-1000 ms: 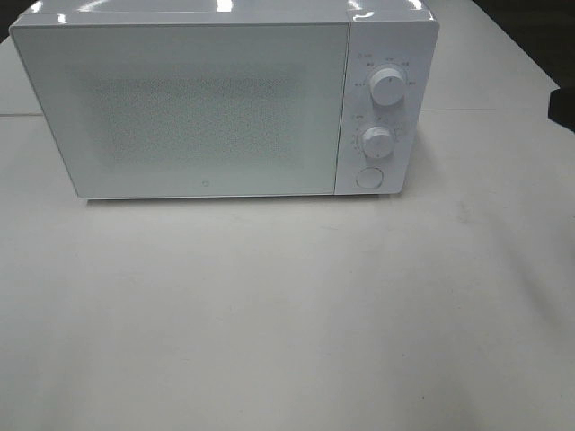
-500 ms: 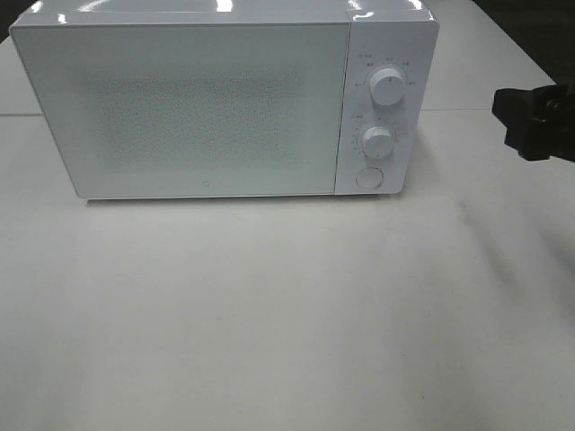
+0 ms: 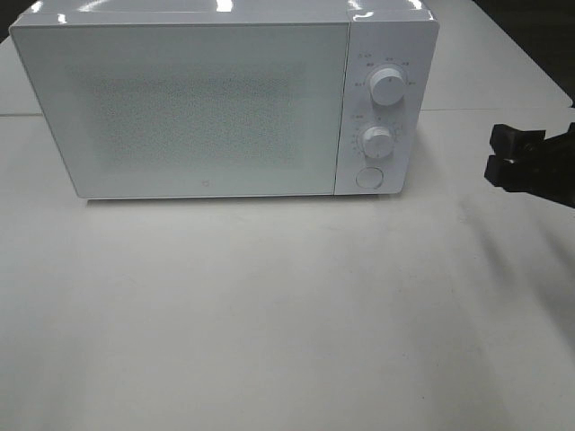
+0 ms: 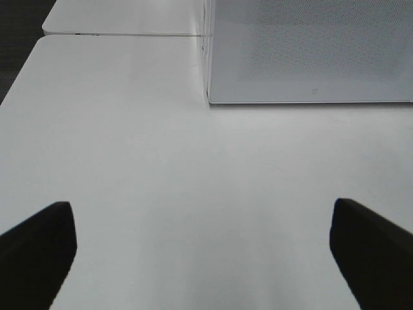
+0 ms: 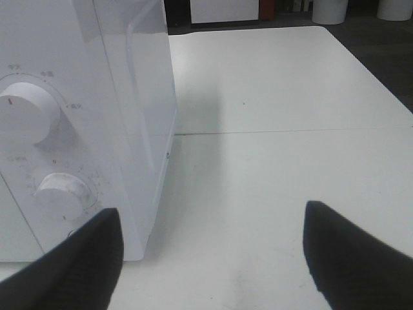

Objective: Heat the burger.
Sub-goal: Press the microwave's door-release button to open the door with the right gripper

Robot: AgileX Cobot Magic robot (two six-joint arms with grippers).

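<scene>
The burger cannot be seen in any view. The only box here is the white microwave, and its door is shut. The door's front is milky and dotted, so you cannot tell what is inside. Beside the door are a top knob, a lower knob and a round button. The microwave stands on a white table. The right gripper hangs above the table to the right of the knobs, not touching the microwave. Its jaws are spread apart with nothing between them, and its arm is cut off at the edge. The left gripper shows only in its own wrist view, jaws spread wide over bare table. A second ago only a dark sliver of the right gripper showed; it has since come in and dropped lower.
</scene>
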